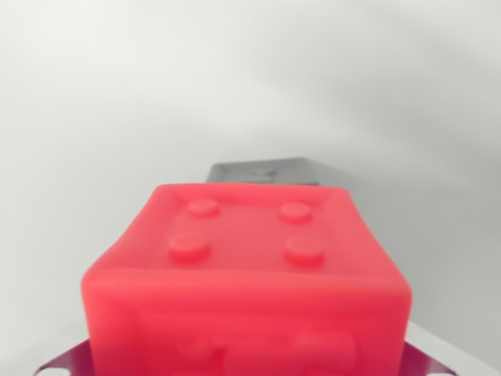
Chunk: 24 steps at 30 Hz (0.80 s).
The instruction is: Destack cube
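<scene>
Cube: red plastic cube with four round studs on top, filling the lower frame (very close).
Hand: metal edges at bottom corners; grip cannot be told.

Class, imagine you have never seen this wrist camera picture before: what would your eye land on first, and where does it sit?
First comes the bright red cube, filling the lower middle of the wrist view, with four round studs raised on its recessed top face. Just behind it, a dark grey part peeks over its far edge, too blurred to identify. Everything else is a pale, featureless grey-white background, while a metallic edge shows at the bottom corners.
</scene>
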### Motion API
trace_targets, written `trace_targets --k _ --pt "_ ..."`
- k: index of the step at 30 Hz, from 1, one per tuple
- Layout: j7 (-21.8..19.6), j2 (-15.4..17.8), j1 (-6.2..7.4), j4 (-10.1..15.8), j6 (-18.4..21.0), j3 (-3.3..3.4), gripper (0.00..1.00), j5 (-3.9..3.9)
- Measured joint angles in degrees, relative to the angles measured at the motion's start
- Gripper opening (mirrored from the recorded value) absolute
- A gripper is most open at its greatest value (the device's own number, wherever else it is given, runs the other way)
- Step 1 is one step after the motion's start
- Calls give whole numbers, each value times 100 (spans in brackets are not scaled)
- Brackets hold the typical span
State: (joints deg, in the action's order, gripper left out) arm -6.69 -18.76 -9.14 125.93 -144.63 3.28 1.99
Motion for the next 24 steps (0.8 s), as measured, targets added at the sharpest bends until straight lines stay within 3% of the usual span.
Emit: trace_targets --k 24 --pt "-1368 -423 380 -496 62 2 0 7"
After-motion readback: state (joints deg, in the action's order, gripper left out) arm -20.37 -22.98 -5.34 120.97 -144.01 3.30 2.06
